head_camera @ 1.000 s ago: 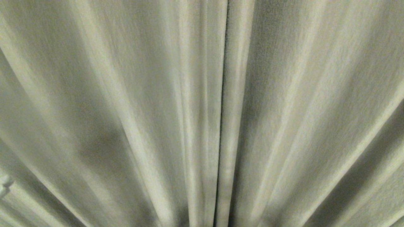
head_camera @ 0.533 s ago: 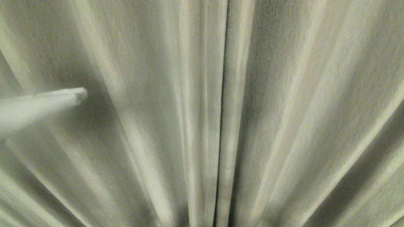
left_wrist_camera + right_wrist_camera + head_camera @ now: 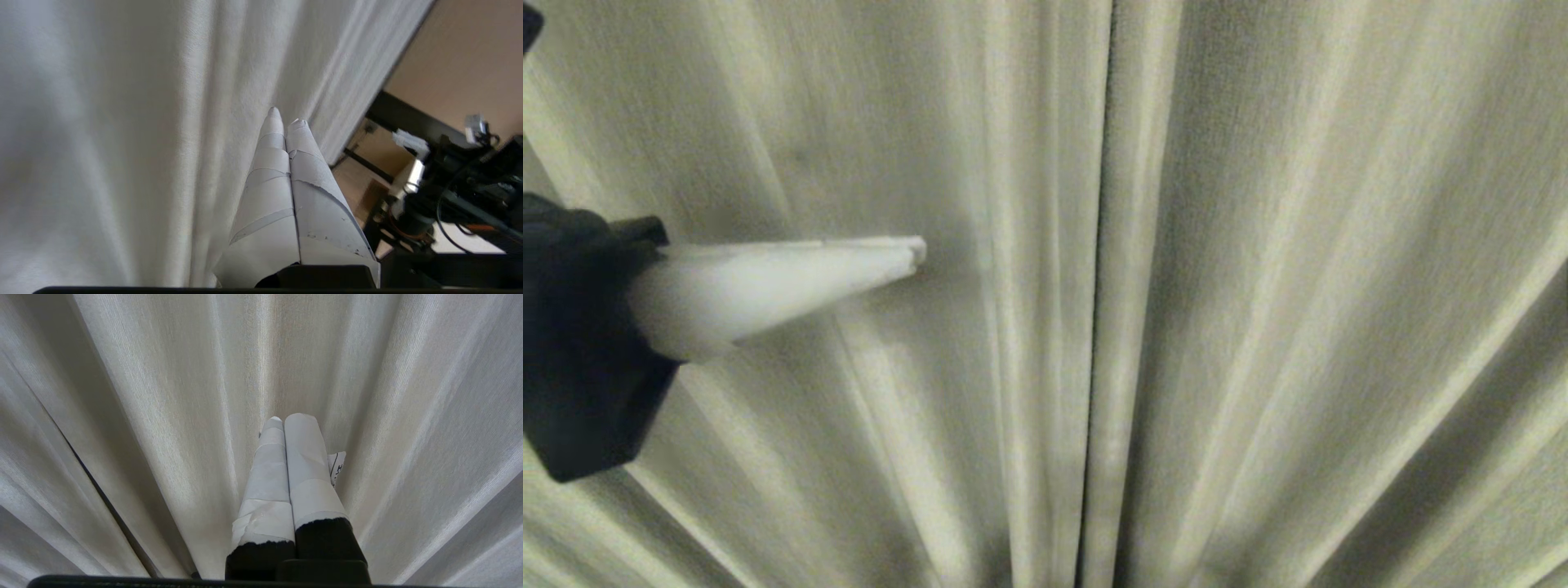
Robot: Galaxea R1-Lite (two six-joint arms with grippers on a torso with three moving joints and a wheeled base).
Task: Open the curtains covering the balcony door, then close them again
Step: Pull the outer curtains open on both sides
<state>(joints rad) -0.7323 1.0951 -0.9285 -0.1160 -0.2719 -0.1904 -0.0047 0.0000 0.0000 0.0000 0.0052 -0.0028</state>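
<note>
Reaching toward the centre seam (image 3: 1104, 294) of the closed curtains (image 3: 1298, 245): left gripper (image 3: 918, 250), fingers pressed together and empty, points at it from the seam's left. Opening not begun. Next, judged: slip tip into seam, sweep panel aside.

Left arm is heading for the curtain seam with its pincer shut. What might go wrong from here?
1. The left pincer is shut and short of the seam where the curtains meet; it may push the folds instead of parting them.
2. With closed fingers it cannot grip fabric, so a sideways sweep may slip off the pleats.
3. The right pincer, also shut, sits close to the fabric and might snag.
</note>
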